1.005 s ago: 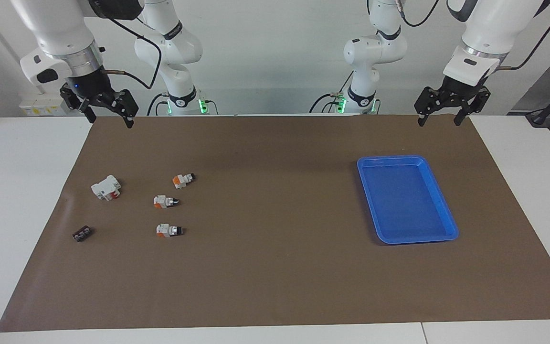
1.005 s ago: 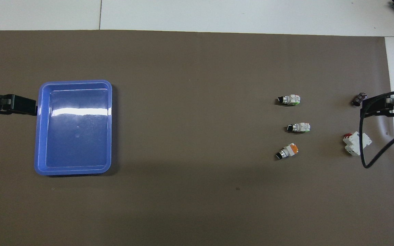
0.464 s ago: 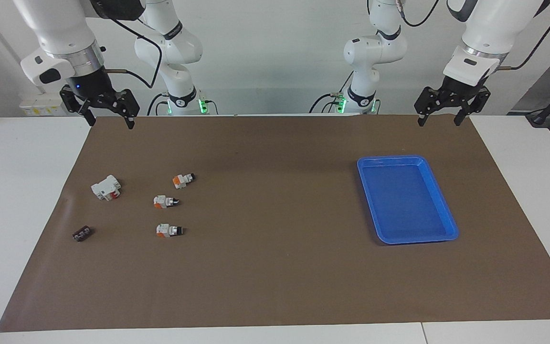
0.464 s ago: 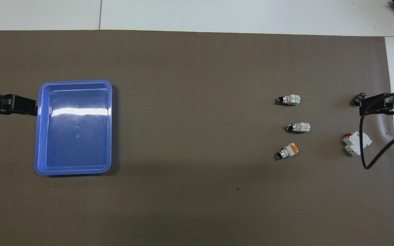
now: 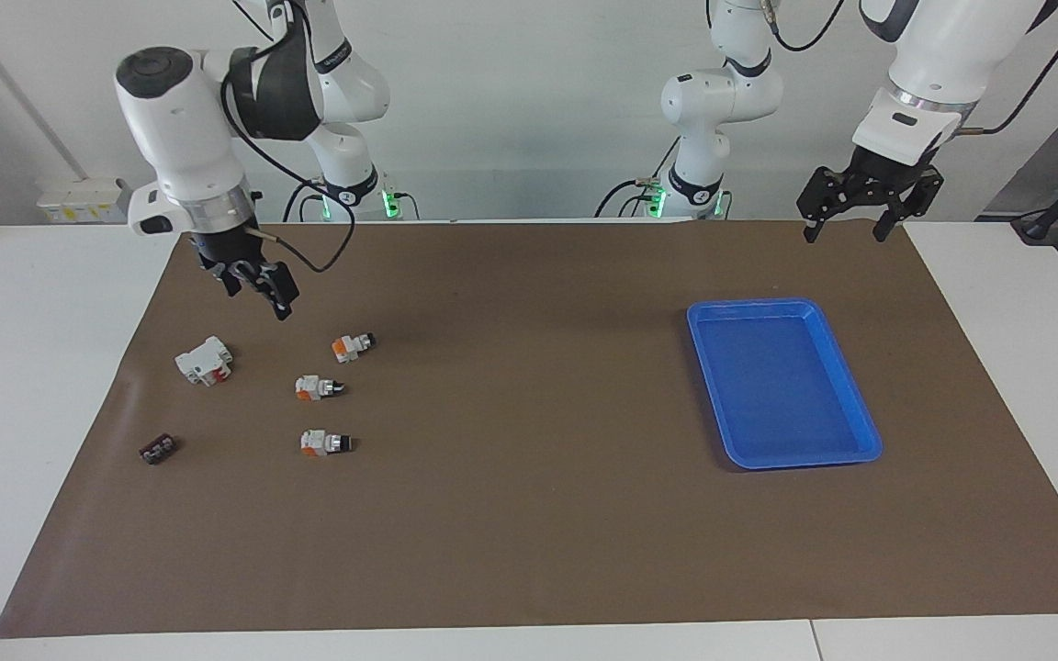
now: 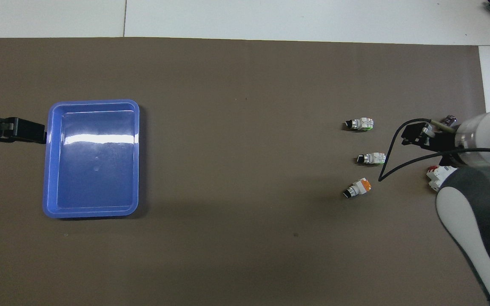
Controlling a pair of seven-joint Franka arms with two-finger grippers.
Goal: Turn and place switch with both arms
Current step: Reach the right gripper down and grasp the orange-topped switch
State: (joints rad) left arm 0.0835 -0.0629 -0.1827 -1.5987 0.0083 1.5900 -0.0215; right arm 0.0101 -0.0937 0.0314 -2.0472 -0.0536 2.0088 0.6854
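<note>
Grippers both spread wide, holding nothing.
I see right gripper (image 5: 263,294) above brown mat (image 5: 529,514) near three small white-and-orange switches (image 5: 351,345); left gripper (image 5: 846,220) waits.

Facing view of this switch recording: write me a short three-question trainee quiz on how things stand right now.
1. True or false: the blue tray already holds a switch.
2. How many push-button switches lie on the brown mat?
3. Which gripper hangs above the mat beside the switches? A) right gripper B) left gripper C) neither

Key
1. False. The tray holds nothing.
2. Three: the nearest switch, the middle switch and the farthest switch, all toward the right arm's end.
3. A. It holds nothing; the left gripper waits open above the mat's edge by the tray's end.
</note>
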